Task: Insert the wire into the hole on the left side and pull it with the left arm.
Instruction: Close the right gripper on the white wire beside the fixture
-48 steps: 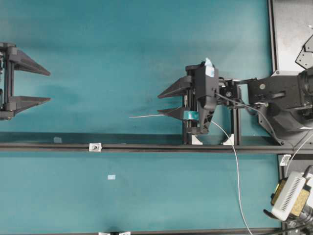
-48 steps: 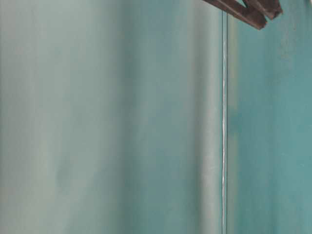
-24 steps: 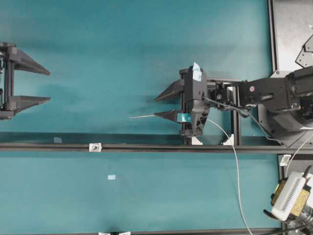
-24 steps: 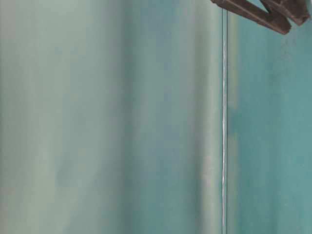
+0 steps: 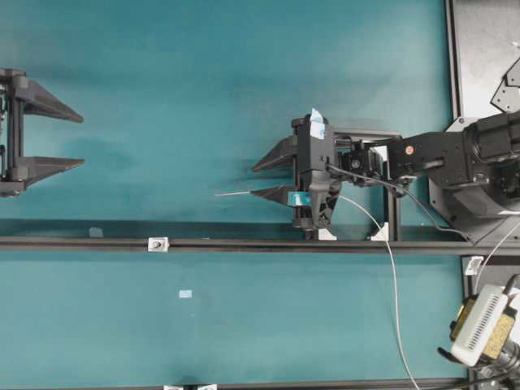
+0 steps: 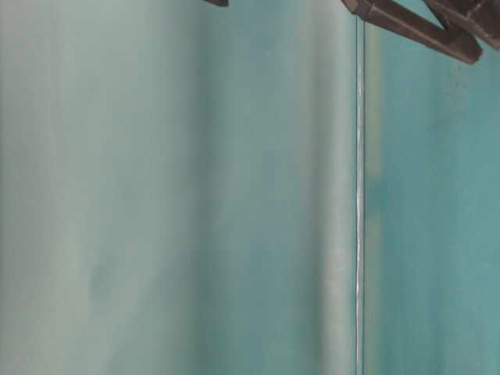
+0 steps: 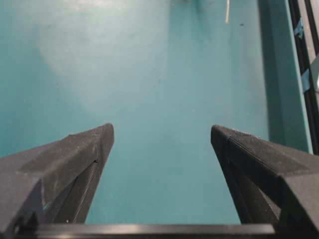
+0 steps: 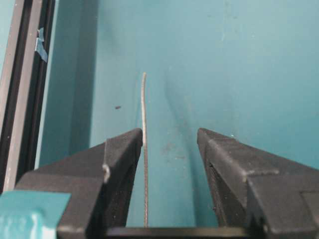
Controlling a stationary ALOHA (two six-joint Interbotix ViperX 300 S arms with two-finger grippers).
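Observation:
The wire (image 5: pixel 231 193) is a thin pale line on the teal mat; its free end points left and the rest curves off toward the front right. My right gripper (image 5: pixel 253 181), marked with blue tape, is open around it. In the right wrist view the wire (image 8: pixel 144 107) runs between the fingers, right beside the left finger (image 8: pixel 124 149), and the gripper (image 8: pixel 169 135) is not clamped on it. The hole is in a small white bracket (image 5: pixel 157 243) on the black rail. My left gripper (image 5: pixel 81 141) stands open at the far left and, in its wrist view (image 7: pixel 162 128), holds nothing. The wire's tip (image 7: pixel 227 11) lies far ahead of it.
A black rail (image 5: pixel 244 244) crosses the table from left to right. White clip blocks (image 5: pixel 327 234) stand on it near the right gripper. A scrap of blue tape (image 5: pixel 185 293) lies in front of the rail. A grey plate (image 5: pixel 483 49) and a white device (image 5: pixel 481 327) sit at the right edge.
The right gripper has moved left along the wire, still open. Its fingers reach further into the table-level view. The wire and the left gripper have not moved.

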